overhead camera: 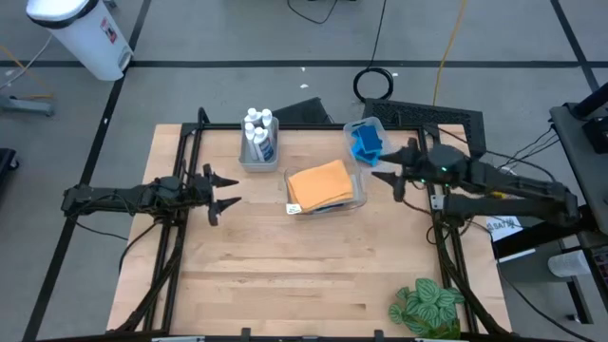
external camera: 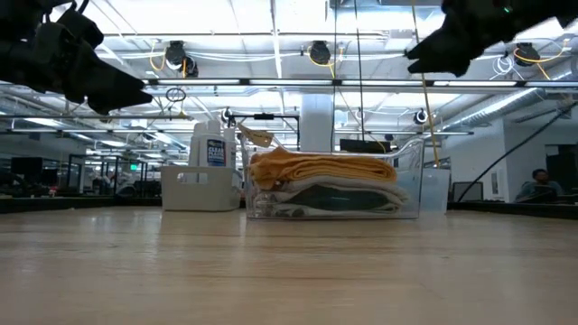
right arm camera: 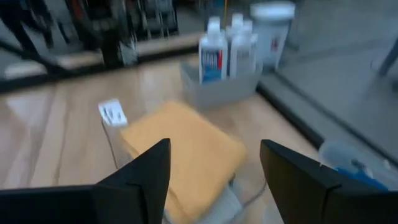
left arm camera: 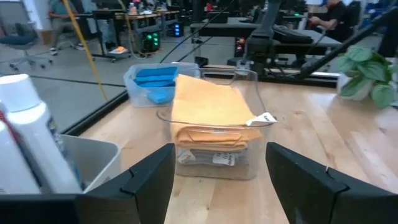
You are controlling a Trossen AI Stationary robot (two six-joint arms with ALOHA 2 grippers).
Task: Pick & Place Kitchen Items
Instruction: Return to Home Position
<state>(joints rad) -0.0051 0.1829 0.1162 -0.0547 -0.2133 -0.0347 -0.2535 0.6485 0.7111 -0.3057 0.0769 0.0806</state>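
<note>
Three bins stand at the table's far middle. A grey bin [overhead camera: 258, 152] holds white bottles [overhead camera: 259, 128]. A clear bin [overhead camera: 366, 128] holds blue sponges [overhead camera: 365, 142]. Another clear bin [overhead camera: 359, 190] holds a stack of folded cloths, the orange cloth [overhead camera: 321, 182] on top and a dark one [external camera: 325, 199] below it. My left gripper [overhead camera: 226, 192] hovers open at the table's left and faces the cloth bin [left arm camera: 217, 149]. My right gripper [overhead camera: 388, 171] hangs open to the right of the cloth bin, above the table, with nothing between its fingers; in its wrist view it [right arm camera: 214, 180] looks over the orange cloth [right arm camera: 183, 155].
A green leafy plant [overhead camera: 427, 306] sits at the table's near right corner. The near half of the wooden table [overhead camera: 304, 275] is bare. A white can [overhead camera: 81, 33] and a coiled cable [overhead camera: 375, 84] lie on the floor beyond the table.
</note>
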